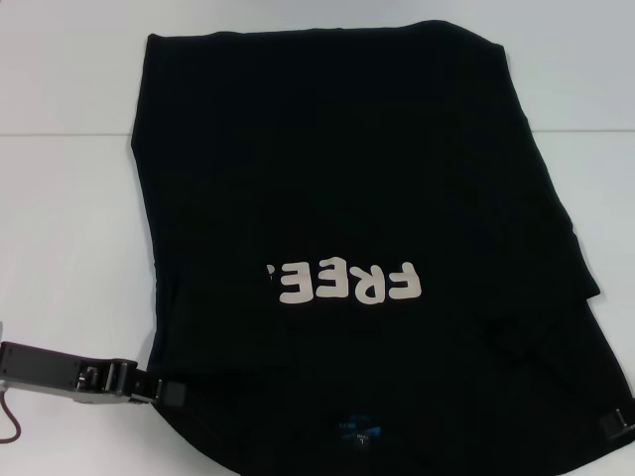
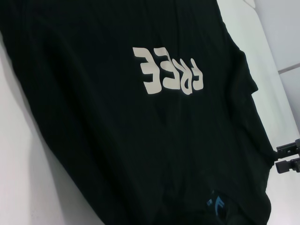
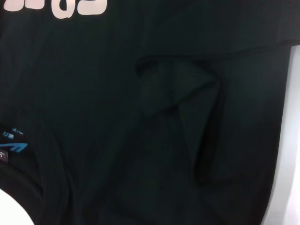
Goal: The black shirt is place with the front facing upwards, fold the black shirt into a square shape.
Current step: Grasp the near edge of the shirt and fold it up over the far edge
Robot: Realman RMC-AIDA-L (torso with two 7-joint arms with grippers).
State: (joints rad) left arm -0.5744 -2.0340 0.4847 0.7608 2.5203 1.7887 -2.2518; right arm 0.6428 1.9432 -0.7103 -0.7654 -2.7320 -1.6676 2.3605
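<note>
While the left pincer's grip stays unclear, the black shirt (image 1: pixel 347 198) lies front-up, right side folded inward.

black shirt (image 1: pixel 337 198) collar edge cropped

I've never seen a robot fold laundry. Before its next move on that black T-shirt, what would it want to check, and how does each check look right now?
1. Front faces up: ok. The "FREE" lettering shows on top of the black shirt.
2. Sides folded in: ok on the robot's right, where a folded-in sleeve lies on top; the left edge looks straight.
3. Left gripper at the near left edge of the shirt: ok, it touches the cloth; whether it grips, cannot tell.
4. Right gripper at the near right edge: ok for place; grip, not yet.
5. Cloth lying flat: not ok, there are creases near the sleeve.
6. Shirt fully on the white table: cannot tell, the near hem runs out of view.
</note>
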